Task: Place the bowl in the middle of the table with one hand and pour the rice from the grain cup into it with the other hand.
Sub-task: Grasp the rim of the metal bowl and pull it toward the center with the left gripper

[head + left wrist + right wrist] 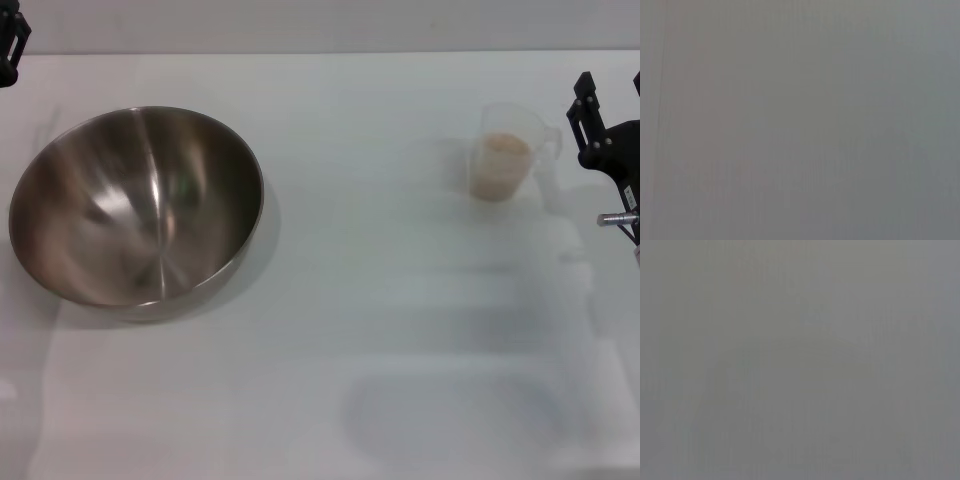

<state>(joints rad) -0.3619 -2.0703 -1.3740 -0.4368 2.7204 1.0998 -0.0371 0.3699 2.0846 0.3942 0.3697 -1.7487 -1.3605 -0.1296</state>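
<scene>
The large stainless-steel bowl (137, 205) sits on the white table (380, 330) at the left, empty. The clear grain cup (508, 152) stands upright at the right, its handle toward the right, with pale rice (502, 165) filling its lower part. My right gripper (600, 125) is at the right edge, just right of the cup and apart from it. My left gripper (10, 45) shows only as a black part at the top left corner, behind the bowl. Both wrist views show only flat grey.
The table's far edge (320, 52) runs along the top of the head view. Soft shadows lie on the tabletop at the lower right.
</scene>
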